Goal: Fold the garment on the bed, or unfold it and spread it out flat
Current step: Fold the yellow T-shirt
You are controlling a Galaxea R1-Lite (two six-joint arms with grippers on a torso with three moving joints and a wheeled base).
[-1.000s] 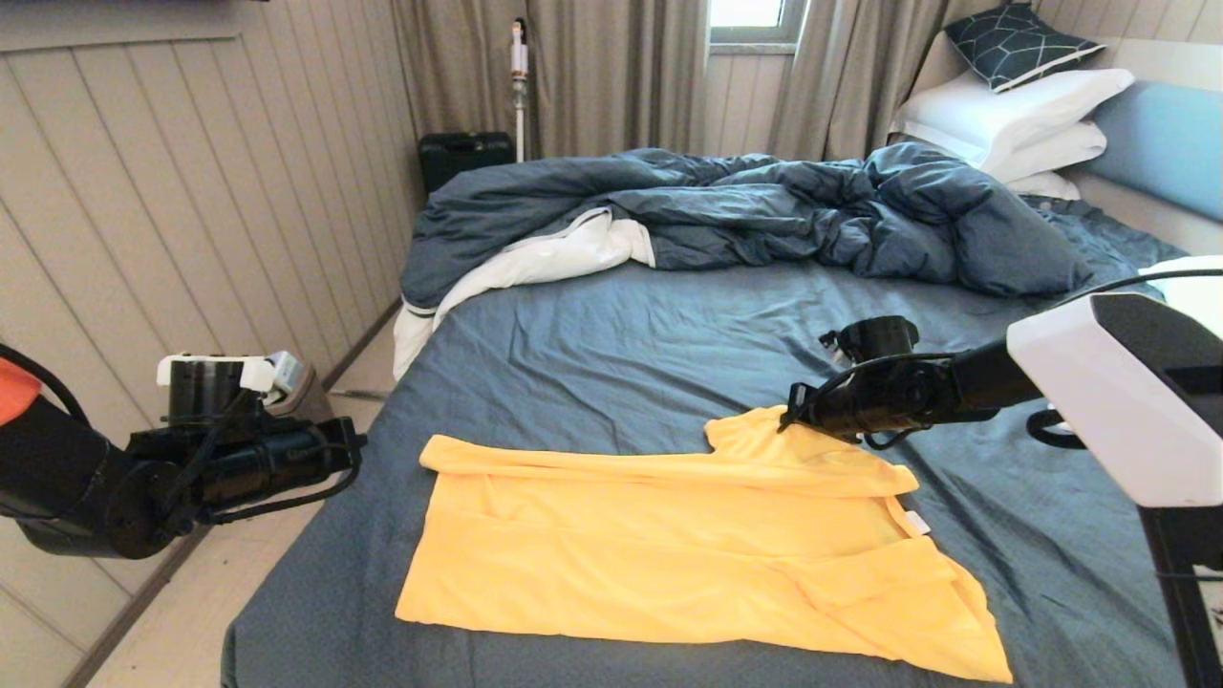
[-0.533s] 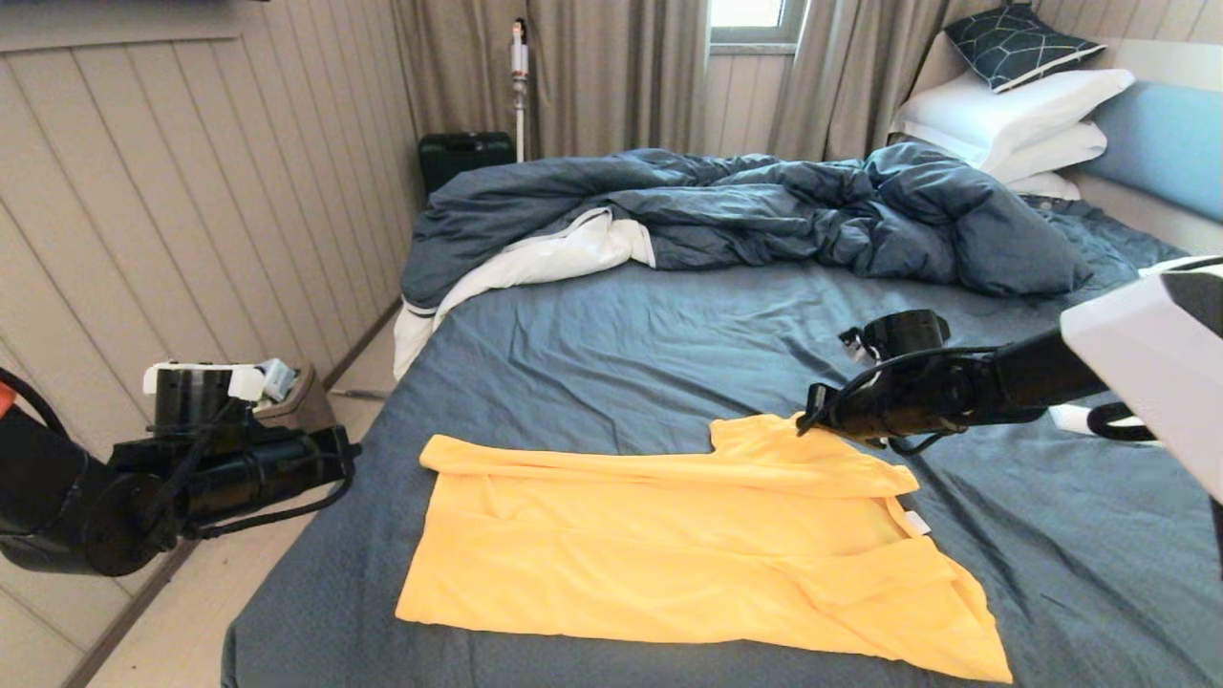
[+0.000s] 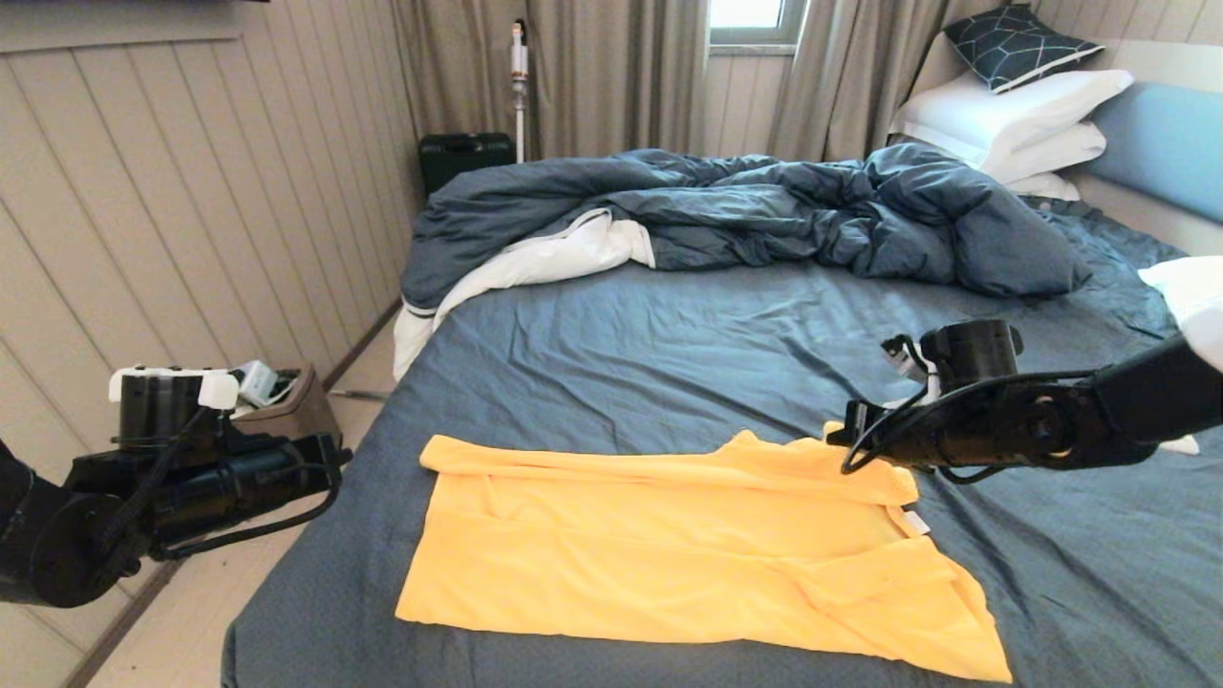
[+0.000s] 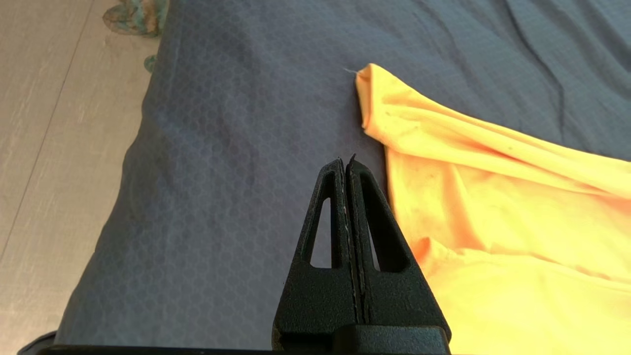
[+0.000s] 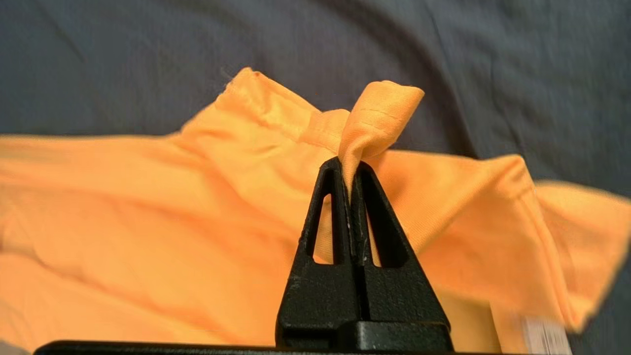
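The yellow garment (image 3: 669,554) lies partly folded on the near part of the bed (image 3: 669,354), with a white tag at its right edge. My right gripper (image 3: 833,438) is at the garment's far right edge, shut on a pinched fold of the fabric (image 5: 379,113) that stands up above the fingertips; the gripper (image 5: 349,165) holds it just above the sheet. My left gripper (image 3: 339,459) hovers off the bed's left side. Its jaws (image 4: 346,162) are shut with nothing in them, over bare sheet beside the garment's left corner (image 4: 369,93).
A rumpled dark blue duvet (image 3: 745,210) fills the far half of the bed. White pillows (image 3: 1013,115) and a patterned cushion (image 3: 1018,43) lean on the blue headboard (image 3: 1161,143). A panelled wall, strip of floor (image 3: 191,621) and brown bin (image 3: 296,406) lie left.
My right gripper has moved right and nearer, dragging the pinched edge of the garment with it. The left arm has drifted a little left.
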